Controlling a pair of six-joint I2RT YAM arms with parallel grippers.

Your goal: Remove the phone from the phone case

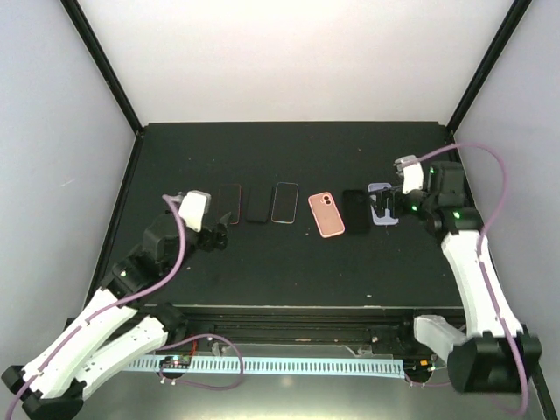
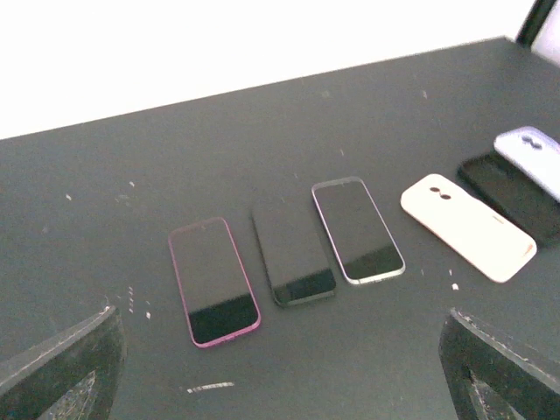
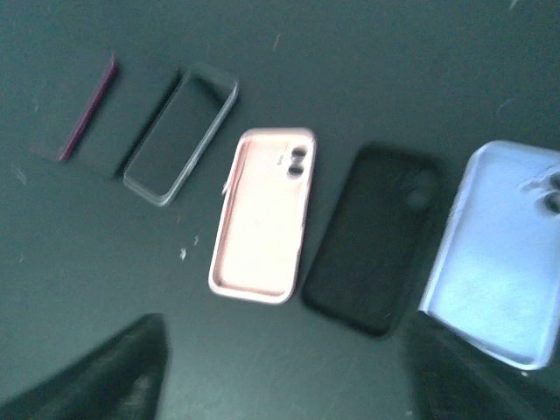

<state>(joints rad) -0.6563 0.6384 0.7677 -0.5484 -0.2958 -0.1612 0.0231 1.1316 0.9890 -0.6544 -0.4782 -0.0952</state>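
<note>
Both hang spread and empty: the left claw near the magenta-edged phone, the right claw over the lavender case, with the black case and pink case alongside on the table.

In the top view the right gripper hangs over the lavender case and covers most of it, so whether the two touch cannot be told. The right wrist view is smeared throughout: the lavender case runs off its right edge, the magenta phone shows only as a thin coloured rim, and the gripper's own fingers are dark blurs cut by the bottom edge. In the left wrist view the left gripper has its fingers cropped at the bottom corners, and the lavender case is clipped at the right edge.
</note>
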